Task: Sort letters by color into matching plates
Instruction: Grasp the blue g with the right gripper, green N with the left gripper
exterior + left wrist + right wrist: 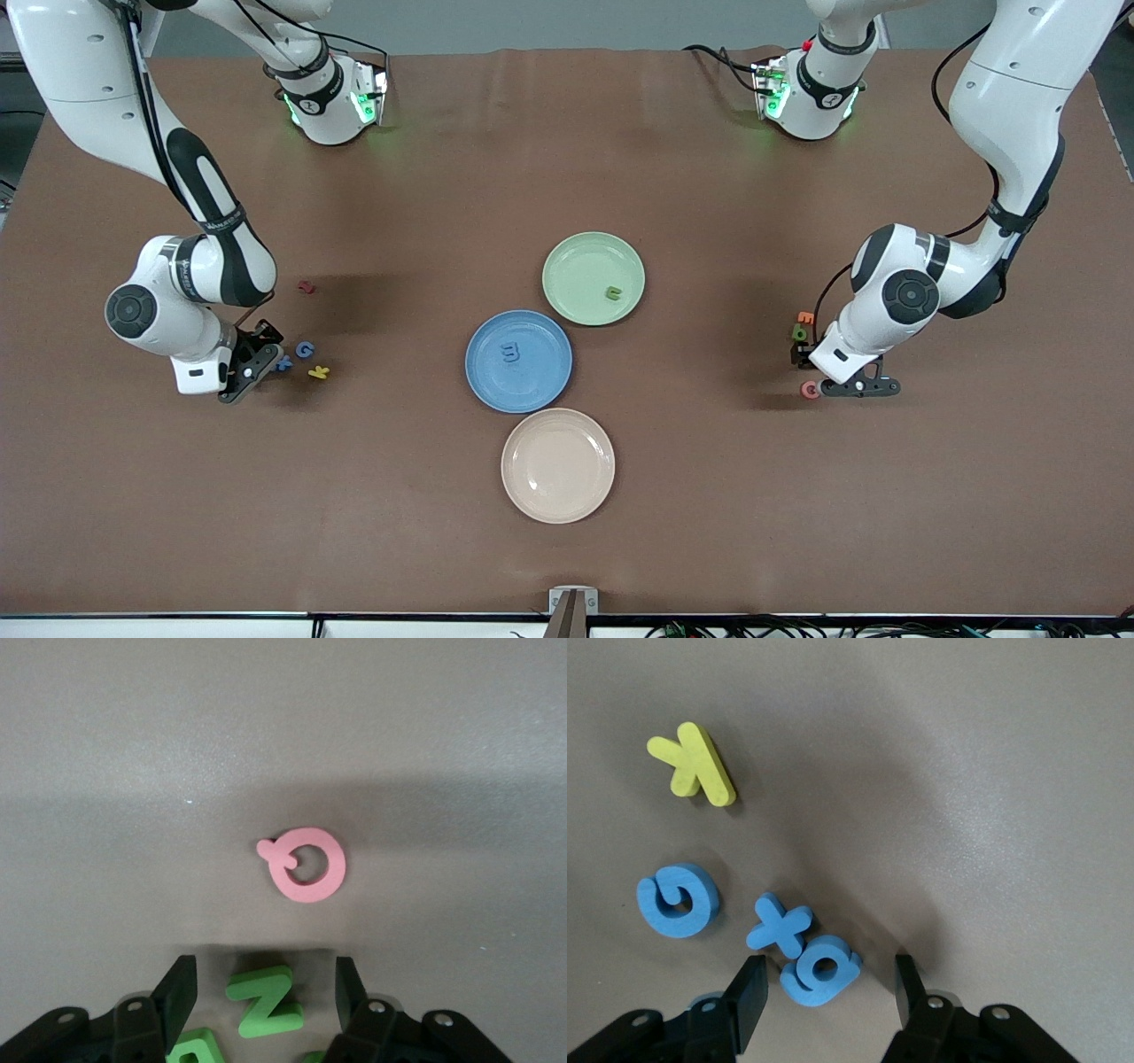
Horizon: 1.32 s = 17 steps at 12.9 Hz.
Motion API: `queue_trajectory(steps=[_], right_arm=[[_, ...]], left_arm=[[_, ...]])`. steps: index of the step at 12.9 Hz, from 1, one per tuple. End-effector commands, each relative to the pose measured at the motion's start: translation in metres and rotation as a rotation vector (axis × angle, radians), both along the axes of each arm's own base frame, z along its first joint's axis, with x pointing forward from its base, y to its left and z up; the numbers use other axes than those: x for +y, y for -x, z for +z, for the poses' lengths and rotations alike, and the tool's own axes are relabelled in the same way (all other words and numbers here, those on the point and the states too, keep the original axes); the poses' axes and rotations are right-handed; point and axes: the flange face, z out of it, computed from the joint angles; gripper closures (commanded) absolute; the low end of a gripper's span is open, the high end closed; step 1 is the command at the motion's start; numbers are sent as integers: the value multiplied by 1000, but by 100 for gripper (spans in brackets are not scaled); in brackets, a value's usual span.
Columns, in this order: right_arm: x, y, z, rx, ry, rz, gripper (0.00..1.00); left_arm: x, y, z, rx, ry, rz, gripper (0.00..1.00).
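Note:
The blue plate holds a blue 3. The pale green plate holds one green letter. My right gripper is open and low at the right arm's end of the table. In the right wrist view my right gripper straddles a blue round letter, with a blue x and a blue G beside it. My left gripper is open and low at the left arm's end. In the left wrist view my left gripper straddles a green Z. Another green letter lies beside the Z.
A beige plate lies nearer the front camera than the blue plate. A yellow K and a red letter lie near the blue letters. An orange letter and a pink round letter lie by the green ones.

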Motion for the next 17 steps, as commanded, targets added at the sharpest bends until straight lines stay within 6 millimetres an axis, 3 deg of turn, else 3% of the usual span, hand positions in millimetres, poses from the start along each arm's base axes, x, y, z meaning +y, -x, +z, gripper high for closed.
queue_trajectory(steps=[1,5,8,10,12,15,17], right_arm=[[-3,-3,-3,-11,1,38,46],[-4,-3,-3,-11,1,37,65],[-5,-5,-1,-11,1,35,74],[-3,-12,6,-20,3,23,75],[3,-23,28,0,2,8,75],[23,-42,70,74,17,-95,76],[51,-51,97,101,33,-153,76]], left_arm=[[-1,11,0,-19,2,-2,29],[-1,15,-4,-12,3,11,29],[-1,18,-6,-6,3,11,32],[-1,18,-6,-4,2,11,42],[-2,19,-7,-3,2,6,58],[-1,18,-4,-9,0,-1,95],[6,11,12,-36,-7,-4,100]])
